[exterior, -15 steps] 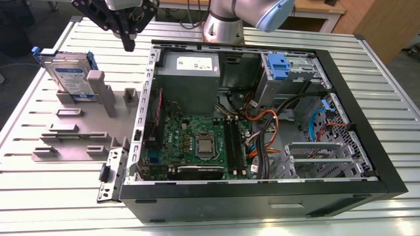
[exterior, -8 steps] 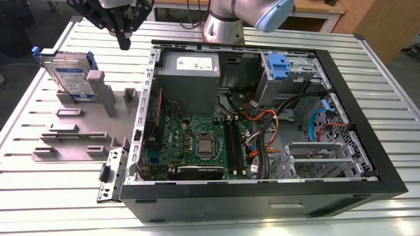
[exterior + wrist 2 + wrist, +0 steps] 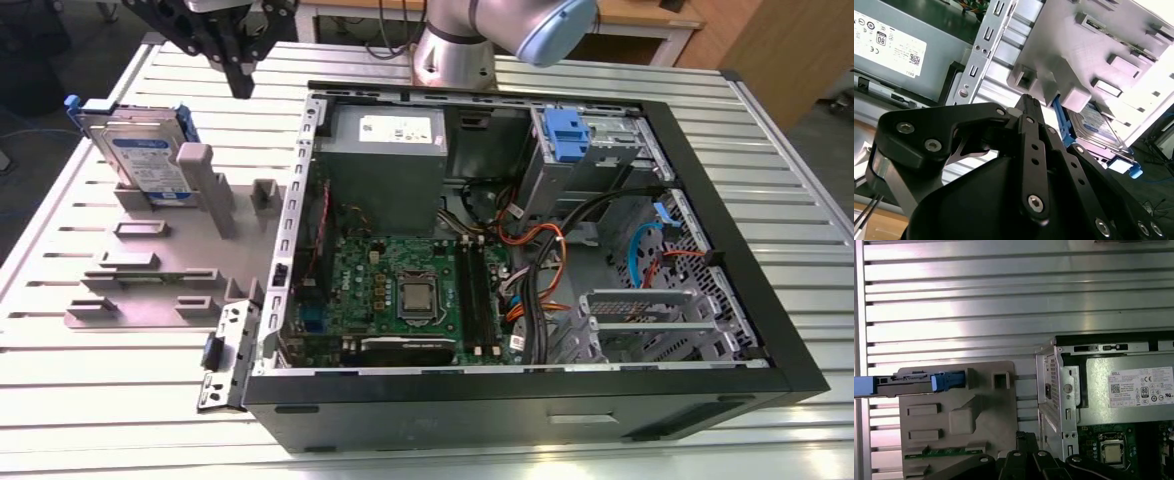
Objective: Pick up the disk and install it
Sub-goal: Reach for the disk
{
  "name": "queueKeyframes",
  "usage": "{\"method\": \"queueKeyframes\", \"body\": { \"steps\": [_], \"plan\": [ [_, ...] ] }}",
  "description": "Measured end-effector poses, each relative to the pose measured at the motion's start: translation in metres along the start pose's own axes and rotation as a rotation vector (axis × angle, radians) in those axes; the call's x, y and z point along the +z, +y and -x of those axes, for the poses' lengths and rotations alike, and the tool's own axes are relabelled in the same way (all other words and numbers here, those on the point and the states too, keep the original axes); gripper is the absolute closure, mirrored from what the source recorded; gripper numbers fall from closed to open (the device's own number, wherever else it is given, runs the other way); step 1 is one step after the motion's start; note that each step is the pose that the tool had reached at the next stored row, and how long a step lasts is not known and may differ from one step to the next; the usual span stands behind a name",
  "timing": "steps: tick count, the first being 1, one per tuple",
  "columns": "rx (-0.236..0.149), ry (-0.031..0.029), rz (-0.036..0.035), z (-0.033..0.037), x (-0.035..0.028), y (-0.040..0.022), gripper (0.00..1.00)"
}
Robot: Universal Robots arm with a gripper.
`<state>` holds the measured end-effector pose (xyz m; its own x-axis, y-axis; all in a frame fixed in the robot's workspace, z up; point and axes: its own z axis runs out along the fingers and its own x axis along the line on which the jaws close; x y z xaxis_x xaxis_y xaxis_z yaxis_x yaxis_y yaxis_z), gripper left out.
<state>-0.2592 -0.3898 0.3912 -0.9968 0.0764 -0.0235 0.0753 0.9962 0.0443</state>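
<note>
With gripper (image 3: 243, 88) closed on nothing above the bench (image 3: 80, 420), had not yet picked up the disk (image 3: 140, 155), standing upright in the grey holder (image 3: 174, 250) beside the open computer case (image 3: 534, 405).

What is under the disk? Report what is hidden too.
The disk stands on edge in a grey slotted holder lying on the ribbed metal table. Grey posts cover its lower edge, so how it seats in the slot cannot be seen.

The tool (image 3: 242, 86) hangs pointing down, fingers closed together.
</note>
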Motion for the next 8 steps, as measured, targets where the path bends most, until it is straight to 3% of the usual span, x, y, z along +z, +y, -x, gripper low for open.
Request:
{"method": "queueKeyframes", "body": {
  "steps": [8],
  "plan": [
    [0.0,0.0002,0.0,-0.0108,0.0003,0.0021,0.89]
  ]
}}
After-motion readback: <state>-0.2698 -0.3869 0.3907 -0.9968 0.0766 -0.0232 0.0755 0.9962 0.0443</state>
